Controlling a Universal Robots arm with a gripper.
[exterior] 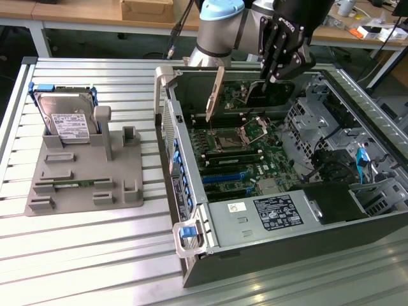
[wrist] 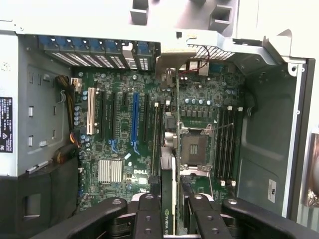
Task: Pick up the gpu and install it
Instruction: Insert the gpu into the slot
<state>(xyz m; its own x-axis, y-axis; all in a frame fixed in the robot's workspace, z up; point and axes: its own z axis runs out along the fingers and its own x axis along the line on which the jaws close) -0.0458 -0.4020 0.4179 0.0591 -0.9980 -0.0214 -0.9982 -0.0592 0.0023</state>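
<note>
One arm, one card, one open computer case [exterior: 274,210]: the work stands at the carry-and-align stage, the pick-up already done, the seating not. By my reading the card must be squared with the long blue slot [wrist: 134,122] on the motherboard [wrist: 124,149] and its bracket end turned toward the case's rear openings [wrist: 104,57] before it goes down; any tilt would likely catch it on the neighbouring connectors.

The room behind is a workshop, with wooden benches [exterior: 95,13] along the far wall carrying a cardboard box [exterior: 146,9] and loose clutter. The counter [exterior: 83,255] is ribbed aluminium slats, pale and bare in front. On it lies the case on its side with the panel off, board facing up, the empty processor socket [exterior: 226,140] in the middle and a labelled power supply [exterior: 268,213] at the near end. Toward the exterior view's left sits a grey parts holder [exterior: 83,172] with a silver hard drive [exterior: 67,121] standing in it and a thin memory stick [exterior: 70,183] lying flat.

Above the case's far end hangs the gripper [exterior: 278,73], its jaws pinching the gpu [wrist: 168,199] by the upper edge. In the wrist view the card hangs edge-on, a green board with a black strip, over the board's middle, beside the socket and clear of the blue slot.
</note>
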